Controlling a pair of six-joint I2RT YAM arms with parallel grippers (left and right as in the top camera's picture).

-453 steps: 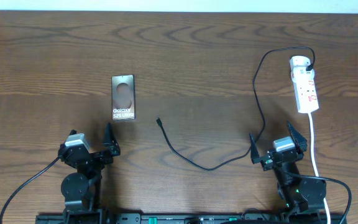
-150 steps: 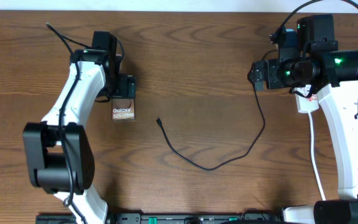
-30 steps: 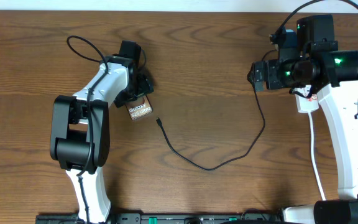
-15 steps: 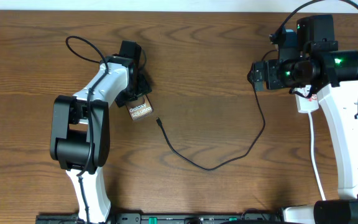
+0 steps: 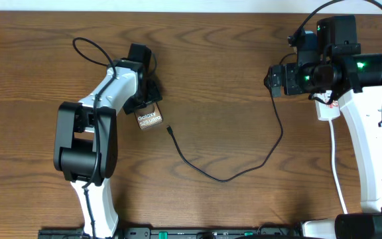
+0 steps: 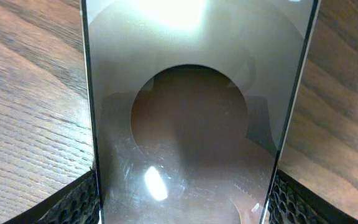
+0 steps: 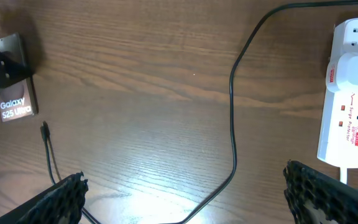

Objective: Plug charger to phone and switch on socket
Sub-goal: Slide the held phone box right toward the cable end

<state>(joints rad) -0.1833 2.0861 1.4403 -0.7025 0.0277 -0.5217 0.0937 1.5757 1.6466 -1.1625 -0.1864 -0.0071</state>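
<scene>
Wooden table, left claw clamped on phone, right claw spread apart above charger, socket near

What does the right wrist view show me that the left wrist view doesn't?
Only the right wrist view shows the socket, the charger trailing across the table, and its plug tip lying loose near the corner of the phone, not plugged in. Only the left wrist view shows a close-up of the phone's dark circle, with the fingers of the left gripper at both long edges. Both show the phone and the wooden table.
</scene>
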